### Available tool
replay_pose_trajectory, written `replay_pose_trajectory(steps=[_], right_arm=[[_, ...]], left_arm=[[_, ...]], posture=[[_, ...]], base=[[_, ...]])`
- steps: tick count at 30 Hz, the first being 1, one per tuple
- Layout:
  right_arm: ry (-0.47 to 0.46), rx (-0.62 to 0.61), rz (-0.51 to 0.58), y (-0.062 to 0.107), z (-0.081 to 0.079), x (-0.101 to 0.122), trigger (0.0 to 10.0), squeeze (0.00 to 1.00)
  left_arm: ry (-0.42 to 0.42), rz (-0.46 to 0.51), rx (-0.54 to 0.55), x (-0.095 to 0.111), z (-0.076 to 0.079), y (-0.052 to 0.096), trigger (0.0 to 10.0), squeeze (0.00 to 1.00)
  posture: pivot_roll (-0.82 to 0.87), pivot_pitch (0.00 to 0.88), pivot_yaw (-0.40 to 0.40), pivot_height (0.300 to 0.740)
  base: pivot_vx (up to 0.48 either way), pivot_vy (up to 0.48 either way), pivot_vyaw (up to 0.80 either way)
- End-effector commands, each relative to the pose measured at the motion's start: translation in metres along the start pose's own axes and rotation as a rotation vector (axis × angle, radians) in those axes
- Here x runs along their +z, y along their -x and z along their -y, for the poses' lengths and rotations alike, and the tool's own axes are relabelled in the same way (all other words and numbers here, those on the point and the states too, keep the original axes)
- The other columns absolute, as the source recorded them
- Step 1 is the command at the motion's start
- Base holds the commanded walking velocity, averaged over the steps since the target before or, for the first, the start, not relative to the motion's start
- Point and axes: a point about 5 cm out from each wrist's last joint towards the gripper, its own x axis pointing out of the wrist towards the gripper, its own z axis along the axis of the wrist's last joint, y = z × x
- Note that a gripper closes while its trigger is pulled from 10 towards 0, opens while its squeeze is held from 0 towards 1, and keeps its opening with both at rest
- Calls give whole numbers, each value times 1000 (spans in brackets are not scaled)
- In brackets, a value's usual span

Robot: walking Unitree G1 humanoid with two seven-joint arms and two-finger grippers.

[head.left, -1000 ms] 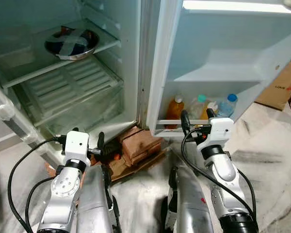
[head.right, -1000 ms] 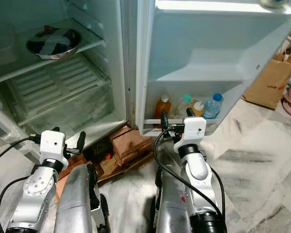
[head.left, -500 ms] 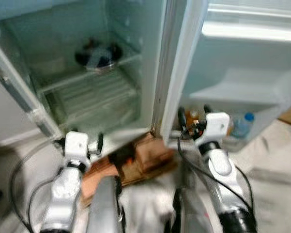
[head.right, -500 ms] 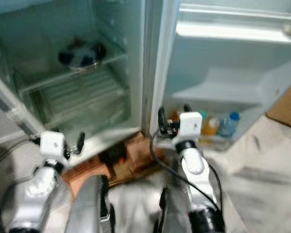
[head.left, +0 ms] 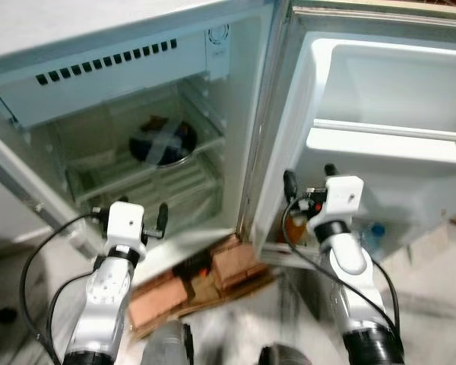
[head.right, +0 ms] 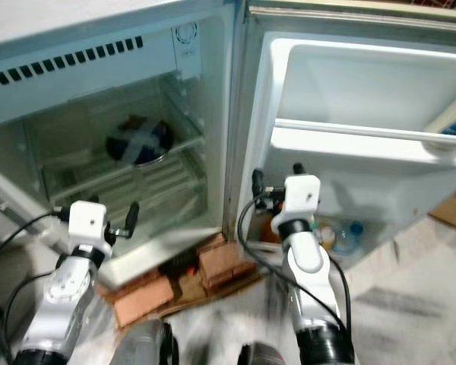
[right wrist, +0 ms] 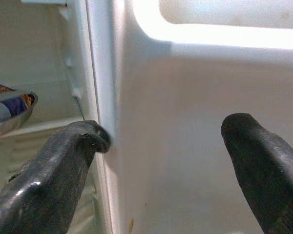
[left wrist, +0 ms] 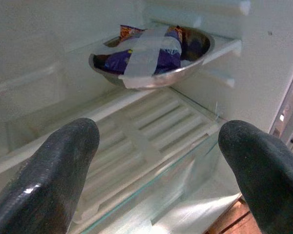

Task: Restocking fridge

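An open white fridge [head.left: 235, 114] with smooth plastic walls and glass shelves. A round shiny metal bowl [left wrist: 151, 61], holding a purple packet under a pale tape strip, sits on a shelf. Bottles [head.right: 342, 236] stand in the door's lowest rack. Left gripper [head.left: 129, 220] and right gripper [head.left: 308, 179] hover with fingers wide apart, holding nothing.

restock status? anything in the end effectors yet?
Done: fridge door stands open; a steel bowl of taped packets sits on the upper shelf, and bottles stand in the bottom door rack. In hand: nothing; left end effector and right end effector are both open and empty. Left: fetching items; the lower glass shelf is bare.
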Motion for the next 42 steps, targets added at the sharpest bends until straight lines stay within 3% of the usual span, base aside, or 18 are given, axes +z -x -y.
replay_pose_trajectory(steps=[1, 7, 18, 42], right_arm=[[5, -20, 3, 1, 3, 2, 10000, 0], [-9, -50, -68, 4, 4, -11, 10000, 0], [-28, -45, -100, 4, 4, -15, 10000, 0], [-15, 41, -82, 3, -7, -15, 10000, 0]], left_arm=[[-2, -32, 14, -7, 0, 2, 10000, 0], [-19, -79, 26, -14, 2, 3, 10000, 0], [-44, -74, 10, -14, 4, 1, 10000, 0], [-70, -78, -6, -15, 5, -2, 10000, 0]], posture=[[45, 57, -36, 740], [41, 60, -38, 740], [39, 61, -34, 740], [40, 62, -27, 740]], base=[[0, 0, 0], [0, -202, 0], [0, -363, 0], [0, -464, 0]])
